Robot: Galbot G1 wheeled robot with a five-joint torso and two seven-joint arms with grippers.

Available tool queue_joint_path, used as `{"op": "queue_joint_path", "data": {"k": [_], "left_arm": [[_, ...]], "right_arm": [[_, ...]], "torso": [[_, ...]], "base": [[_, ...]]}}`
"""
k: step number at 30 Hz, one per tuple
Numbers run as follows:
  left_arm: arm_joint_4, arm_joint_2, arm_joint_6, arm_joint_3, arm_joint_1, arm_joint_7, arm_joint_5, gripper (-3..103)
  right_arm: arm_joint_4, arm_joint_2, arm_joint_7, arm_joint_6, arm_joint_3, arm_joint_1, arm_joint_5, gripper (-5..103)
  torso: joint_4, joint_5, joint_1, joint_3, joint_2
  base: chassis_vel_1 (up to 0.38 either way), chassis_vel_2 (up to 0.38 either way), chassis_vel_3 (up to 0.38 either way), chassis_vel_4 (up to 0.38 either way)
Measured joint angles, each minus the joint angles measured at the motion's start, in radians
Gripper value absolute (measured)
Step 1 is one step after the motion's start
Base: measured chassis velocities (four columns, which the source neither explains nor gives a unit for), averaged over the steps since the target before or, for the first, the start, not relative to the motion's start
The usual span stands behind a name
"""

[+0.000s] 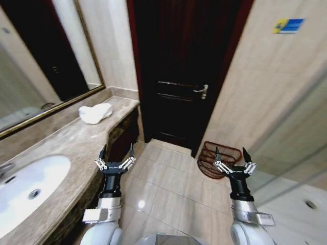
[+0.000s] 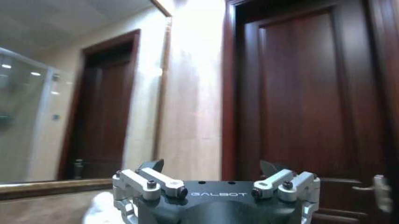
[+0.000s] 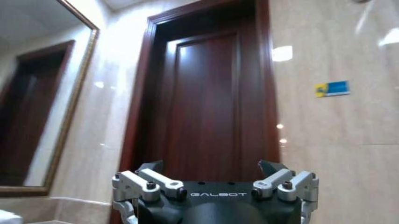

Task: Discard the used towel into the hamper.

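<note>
1. Head view: the crumpled white cloth towel (image 1: 95,113) lies on the beige marble worktop (image 1: 61,140), near its far end by the dark wooden door (image 1: 179,66) and well beyond the white oval sink (image 1: 30,178).
2. Head view: the round dark reddish-brown lattice hamper (image 1: 219,159) stands on the tiled floor (image 1: 168,178) against the beige wall, to the right of the door.
3. Head view: the left pincer (image 1: 115,155) hangs beside the worktop edge with its fingers spread apart and nothing between them, well short of the towel.
4. Head view: the right pincer (image 1: 231,158) is also spread and empty, and overlaps the near rim of the hamper in this view; whether it is above the hamper or in front of it cannot be told.
5. Left wrist view: the left pincer (image 2: 212,166) points at the door and the gold-framed mirror (image 2: 81,93); its fingers stand apart, and a white patch at the lower edge is probably the towel.
6. Right wrist view: the right pincer (image 3: 210,166) faces the door, fingers apart, holding nothing.
7. Assessment: the towel is not yet picked up, so the task is at its start.
8. Risk: the towel sits far along the worktop, so a reach from here may fall short or brush the worktop edge.
9. Risk: loose cloth may be pinched by a single fold, trail, and catch on the hamper rim instead of dropping in.
</note>
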Motion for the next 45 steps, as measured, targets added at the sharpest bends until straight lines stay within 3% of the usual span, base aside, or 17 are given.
{"op": "queue_joint_path", "data": {"k": [6,10,12,15,18,25,45], "left_arm": [[-0.012,0.0,0.045,-0.048,-0.01,-0.027,-0.038,100],[-0.015,0.0,0.076,-0.078,-0.025,-0.094,-0.073,103],[-0.015,0.0,0.08,-0.098,-0.035,-0.134,-0.091,97],[-0.007,0.0,0.057,-0.121,-0.037,-0.136,-0.083,102],[-0.004,0.0,0.043,-0.133,-0.037,-0.127,-0.052,100],[0.003,0.0,0.019,-0.143,-0.038,-0.12,0.019,100],[-0.005,0.0,0.099,-0.1,-0.036,-0.152,-0.067,100]], "right_arm": [[-0.006,-0.008,-0.004,0.012,0.008,0.006,-0.015,100],[0.002,-0.011,-0.009,0.015,0.007,0.009,-0.015,100],[0.008,-0.019,-0.033,0.025,0.01,0.007,-0.023,100],[0.024,-0.019,-0.051,0.01,0.009,0.0,-0.026,100],[0.038,-0.011,-0.093,-0.026,0.009,-0.012,-0.024,100],[0.044,-0.004,-0.137,-0.015,0.002,-0.023,-0.012,100],[0.045,0.01,-0.143,0.004,0.007,-0.023,0.02,100]], "torso": [[0.0,0.0002,0.0,0.0,0.0],[0.0001,0.0003,0.0,0.0,0.0],[0.0003,0.0003,0.0,0.0,0.0],[0.0004,0.0002,0.0,0.0,0.0],[0.0,0.0002,0.0,0.0,0.0],[-0.0002,0.0004,0.0,0.0,0.0],[0.0,0.0007,0.001,0.0,0.0]], "base": [[0.117,0.13,0.127,0.128],[0.134,0.125,0.126,0.12],[0.128,0.111,0.117,0.116],[0.104,0.088,0.101,0.096],[0.05,0.053,0.069,0.047],[0.0,0.0,0.0,0.0],[-0.173,0.17,0.17,-0.17]]}}
